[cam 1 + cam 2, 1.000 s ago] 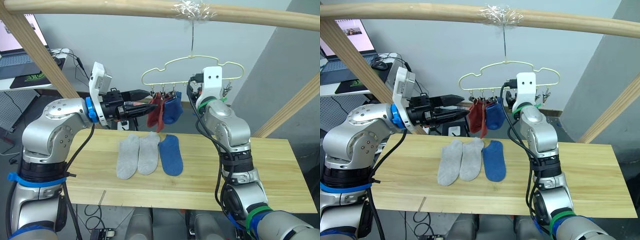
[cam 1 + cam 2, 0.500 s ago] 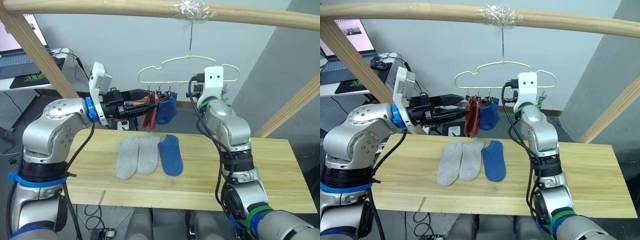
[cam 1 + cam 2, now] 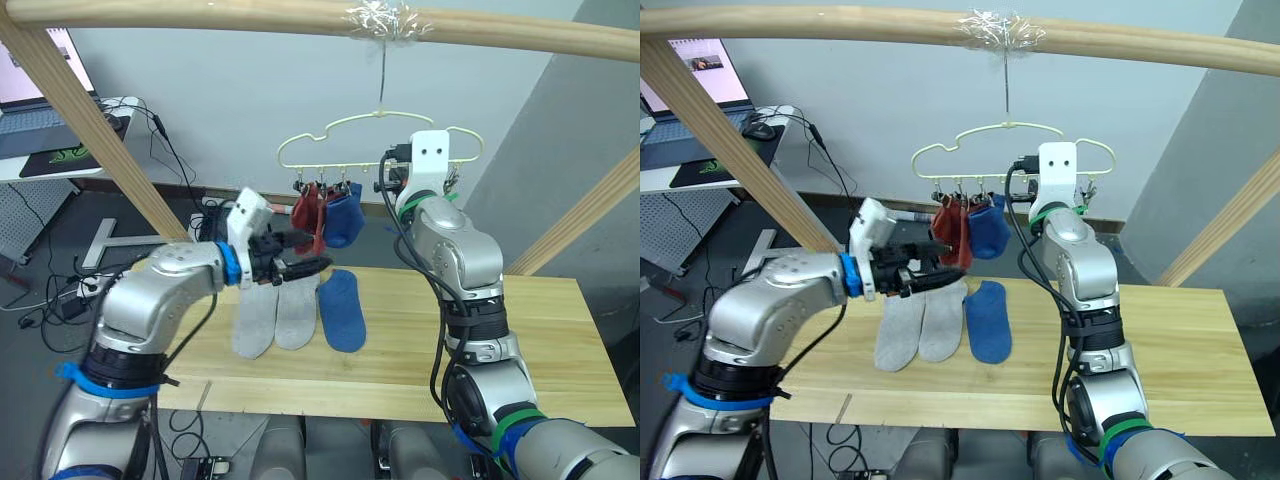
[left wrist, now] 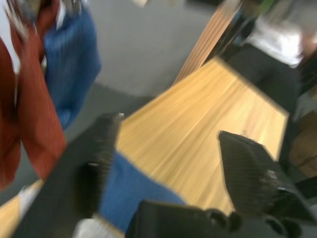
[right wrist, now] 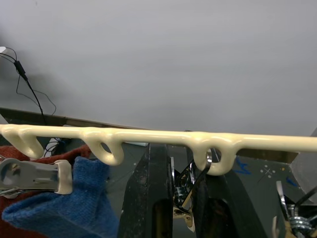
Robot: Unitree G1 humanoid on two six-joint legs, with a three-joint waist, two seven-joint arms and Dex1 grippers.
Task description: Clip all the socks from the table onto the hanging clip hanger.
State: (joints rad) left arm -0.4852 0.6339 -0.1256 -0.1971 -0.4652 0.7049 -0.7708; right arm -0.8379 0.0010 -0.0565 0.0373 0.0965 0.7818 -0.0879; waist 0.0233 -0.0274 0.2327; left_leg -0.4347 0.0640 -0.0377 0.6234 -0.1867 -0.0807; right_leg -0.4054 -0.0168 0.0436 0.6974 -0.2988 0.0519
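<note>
Two red socks (image 3: 308,210) and a blue one (image 3: 345,218) hung clipped on the hanger (image 3: 380,140); three socks (image 3: 297,310) lay on the tabletop (image 3: 540,330). Left fingers (image 4: 168,163) were spread and empty at the hanger's 7 o'clock; right fingers (image 5: 179,196) pinched a clip (image 5: 185,191).

The left claw (image 3: 305,262) has moved away from the hanging socks. A second ago it was up at the red sock (image 3: 308,212) on the clip hanger (image 3: 350,125). Now it is lower, just over the grey socks (image 3: 275,310) on the counter (image 3: 560,340), with its fingers spread apart and nothing in them. The left arm has swung in from 9 o'clock toward the middle. The red sock and the blue sock (image 3: 345,216) hang straight down again.
</note>
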